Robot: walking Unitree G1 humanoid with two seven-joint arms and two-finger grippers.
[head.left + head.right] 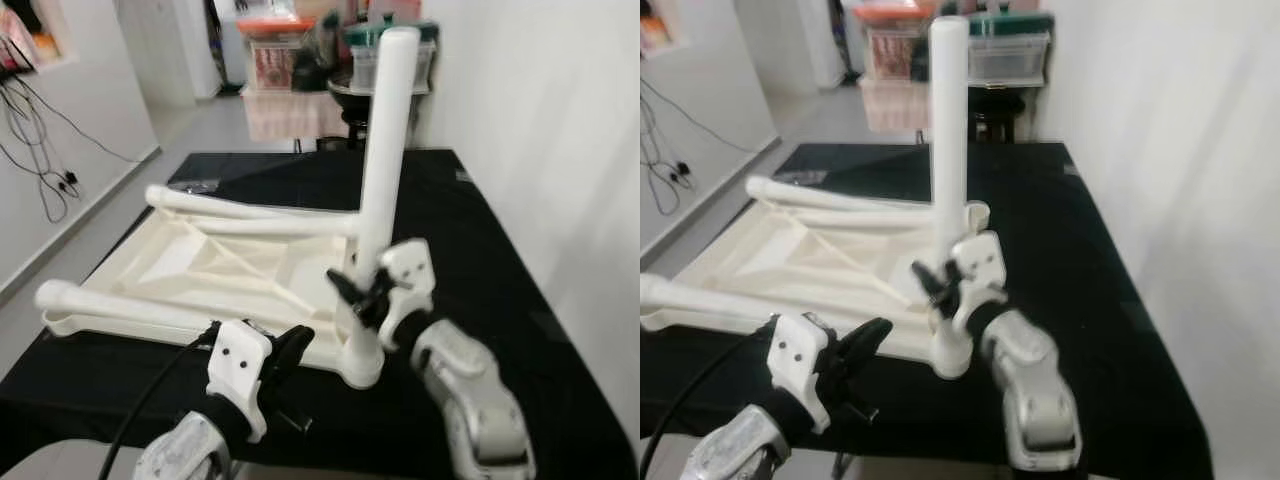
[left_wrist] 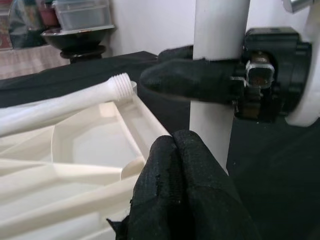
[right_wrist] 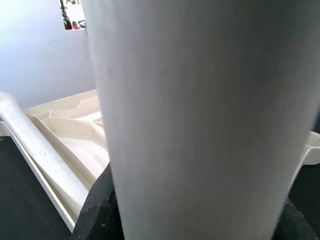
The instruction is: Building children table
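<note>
upright leg (image 3: pixel 200 115): blurred, cut off top and bottom | shelf clutter (image 1: pixel 300 50): too blurred to identify

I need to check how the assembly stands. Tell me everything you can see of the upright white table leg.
The upright white table leg is a smooth, round tube that looks like plastic, with a rounded top and a flared base. It stands vertical at the near right corner of the upturned white tabletop, which lies on the black-covered table. The right gripper is closed around its lower part. The left gripper is nearby, shut.
</note>
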